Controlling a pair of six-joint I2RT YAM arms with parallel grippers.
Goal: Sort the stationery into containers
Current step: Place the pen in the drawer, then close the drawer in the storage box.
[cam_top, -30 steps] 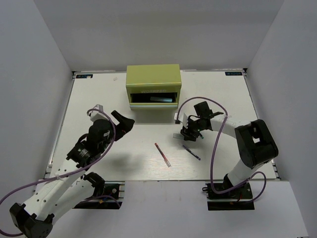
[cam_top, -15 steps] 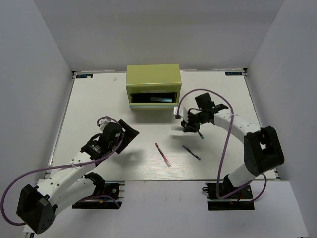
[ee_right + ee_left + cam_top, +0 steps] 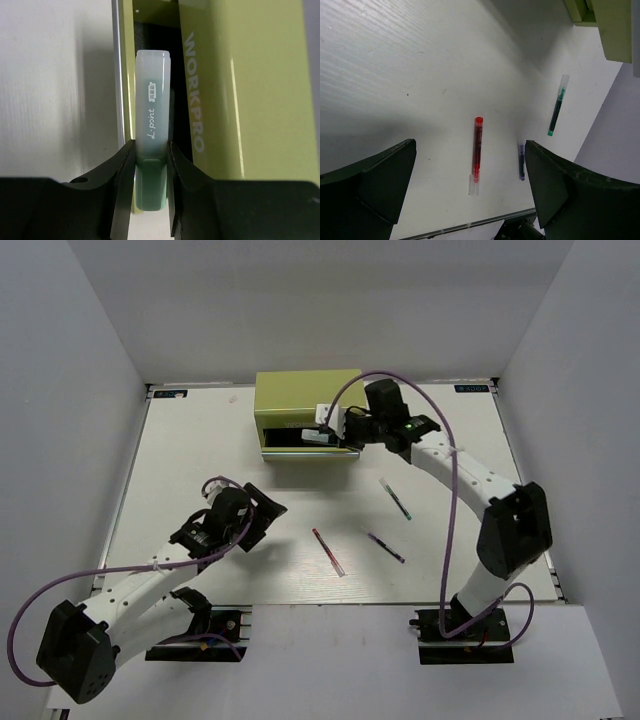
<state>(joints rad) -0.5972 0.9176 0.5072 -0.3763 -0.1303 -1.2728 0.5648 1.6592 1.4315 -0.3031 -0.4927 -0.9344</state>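
Note:
The yellow-green chest (image 3: 308, 405) stands at the back with its lower drawer (image 3: 310, 448) pulled out. My right gripper (image 3: 332, 432) is shut on a pale teal marker (image 3: 151, 130) and holds it over the open drawer (image 3: 126, 75), next to the pale lettering. My left gripper (image 3: 268, 508) is open and empty above the table at the left. A red-white pen (image 3: 328, 551) lies in front of it, also in the left wrist view (image 3: 476, 150). A dark purple pen (image 3: 386, 547) and a teal-tipped pen (image 3: 396, 498) lie to its right.
White walls close in the table on three sides. Purple cables loop from both arms. The table's near edge (image 3: 470, 227) runs just below the red-white pen in the left wrist view.
My right gripper has carried the pale marker from the middle of the table back to the open drawer. A teal-tipped pen now shows where it was. My left gripper has moved down.

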